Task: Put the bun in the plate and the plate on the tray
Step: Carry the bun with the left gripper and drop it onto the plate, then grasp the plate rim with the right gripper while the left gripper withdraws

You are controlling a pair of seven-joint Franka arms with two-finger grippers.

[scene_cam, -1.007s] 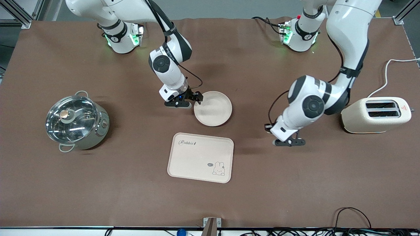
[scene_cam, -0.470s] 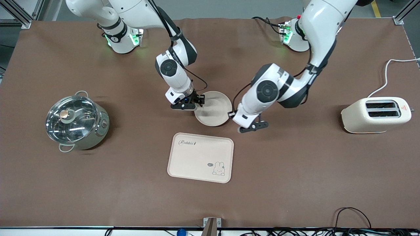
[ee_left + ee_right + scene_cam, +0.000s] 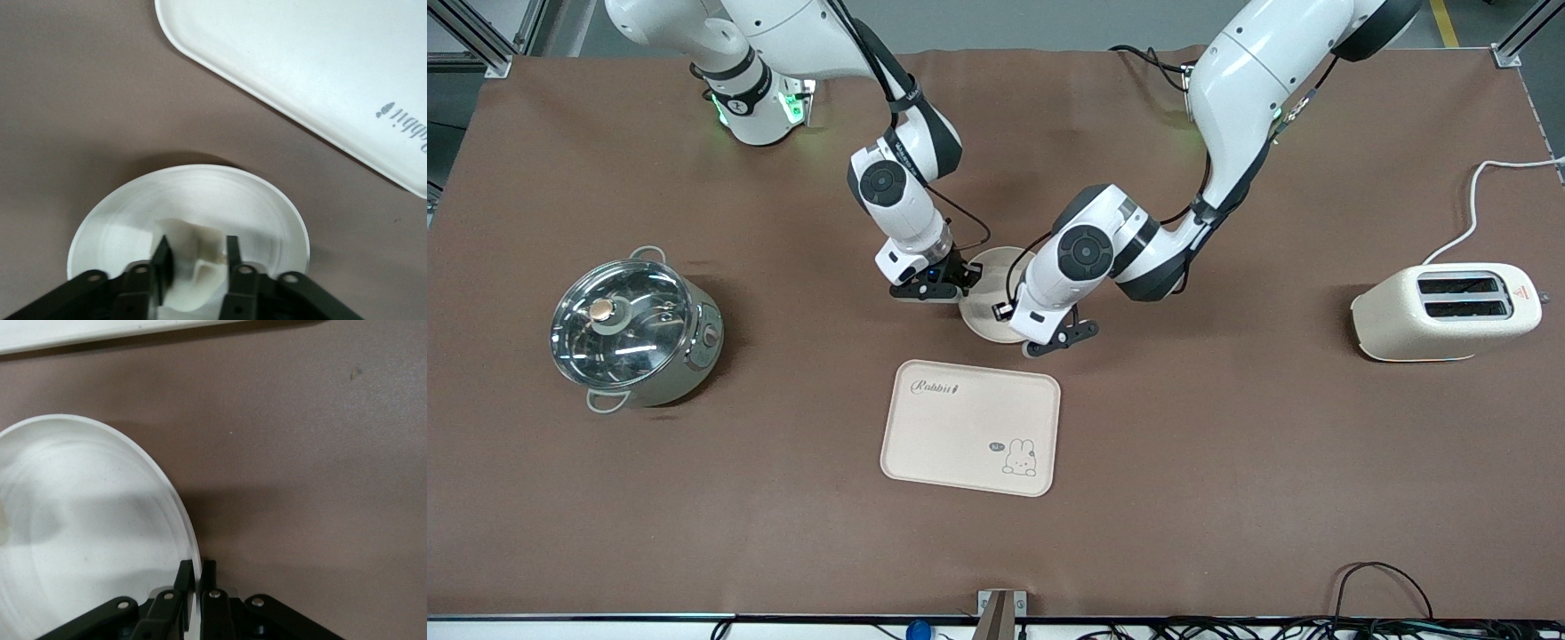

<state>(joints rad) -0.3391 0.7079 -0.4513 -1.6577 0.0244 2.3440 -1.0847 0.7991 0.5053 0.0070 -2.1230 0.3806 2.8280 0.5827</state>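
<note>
The round cream plate (image 3: 985, 307) lies on the table, just farther from the front camera than the rabbit tray (image 3: 969, 427). My right gripper (image 3: 960, 277) is shut on the plate's rim at the right arm's end; the right wrist view shows its fingers (image 3: 184, 577) pinching the rim of the plate (image 3: 87, 520). My left gripper (image 3: 1063, 338) is over the plate's edge at the left arm's end. In the left wrist view it (image 3: 197, 257) is opening around the cream bun (image 3: 199, 267), letting it go over the plate (image 3: 200, 200). The bun is hidden in the front view.
A steel pot with a glass lid (image 3: 631, 333) stands toward the right arm's end. A cream toaster (image 3: 1445, 311) stands toward the left arm's end. The tray's corner also shows in the left wrist view (image 3: 320, 67).
My left arm has swung from beside the toaster across to the plate, carrying the bun. My right gripper has closed in on the plate's rim and stayed there.
</note>
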